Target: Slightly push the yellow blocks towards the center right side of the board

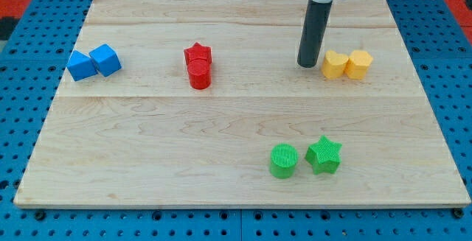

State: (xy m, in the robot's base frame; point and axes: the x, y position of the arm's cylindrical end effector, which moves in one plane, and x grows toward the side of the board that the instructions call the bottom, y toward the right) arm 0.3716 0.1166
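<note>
Two yellow blocks sit side by side at the view's upper right: a yellow heart-shaped block (335, 64) and a yellow hexagon block (359, 63), touching each other. My tip (307, 65) stands on the board just left of the yellow pair, a small gap from the nearer one. The dark rod rises from the tip to the view's top edge.
The wooden board (236, 189) lies on a blue pegboard. Two blue blocks (94, 63) sit at the upper left. A red star (198, 52) and a red cylinder (199, 74) touch at upper centre. A green cylinder (283, 160) and a green star (324, 155) sit at lower right.
</note>
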